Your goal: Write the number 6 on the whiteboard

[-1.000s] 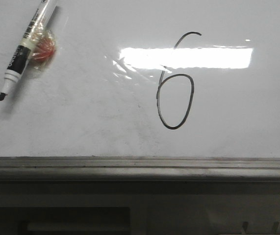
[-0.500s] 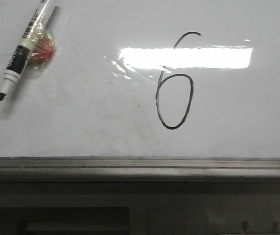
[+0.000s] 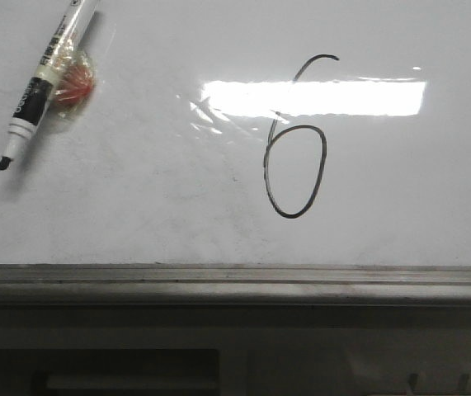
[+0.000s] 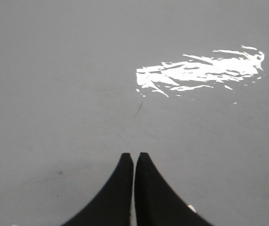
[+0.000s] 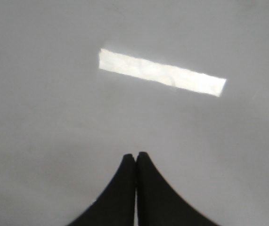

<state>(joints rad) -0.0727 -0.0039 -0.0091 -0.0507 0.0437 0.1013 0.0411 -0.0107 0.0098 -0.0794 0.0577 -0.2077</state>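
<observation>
Lying flat across the front view, the whiteboard (image 3: pixel 136 206) fills the upper two thirds; a grey rail (image 3: pixel 235 280) runs along its near edge. The number 6 (image 3: pixel 294 140) sits right of centre: thin black line, tall narrow oval loop, hooked tail curling up and right. A bright strip of glare (image 3: pixel 313 97) crosses the tail just above the loop.

Top left corner, well apart from the digit: a marker (image 3: pixel 41 87), uncapped, tilted, black tip pointing down-left. A small reddish blob in clear wrap (image 3: pixel 74 87) sits just beside its barrel; touching or not, cannot tell.

Left wrist view: left gripper (image 4: pixel 134 157), black fingers pressed together with only a hairline seam, nothing between them. Bare board surface beyond, broken patch of glare, one faint short stroke (image 4: pixel 138 109).

Right wrist view: right gripper (image 5: pixel 135 157), fingers likewise closed tip to tip, nothing held. Plain board and a slanted bar of glare (image 5: pixel 162 73) beyond.

Neither gripper shows in the front view.
</observation>
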